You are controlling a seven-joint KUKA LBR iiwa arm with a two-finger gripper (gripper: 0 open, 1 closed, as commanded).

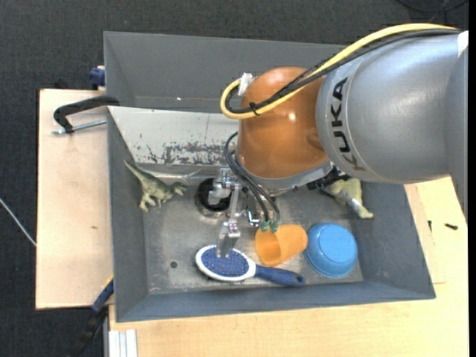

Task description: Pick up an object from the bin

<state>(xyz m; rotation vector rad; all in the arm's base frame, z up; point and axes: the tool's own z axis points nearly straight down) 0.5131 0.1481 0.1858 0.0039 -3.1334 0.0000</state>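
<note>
My gripper (229,231) hangs below the arm's orange cover, low in the middle of the bin. Its tip is just above the oval head of a blue-and-white hairbrush (223,263), which lies flat near the front wall with its blue handle pointing right. An orange cup (280,245) lies on its side just to the right of the gripper. A small black round thing (206,195) sits just to the left of the gripper, partly hidden by it.
A blue cup (332,249) stands at the front right beside the orange one. A green toy dinosaur (155,188) stands at the left by the back wall. A pale yellow dinosaur (349,195) lies at the right, partly under the arm.
</note>
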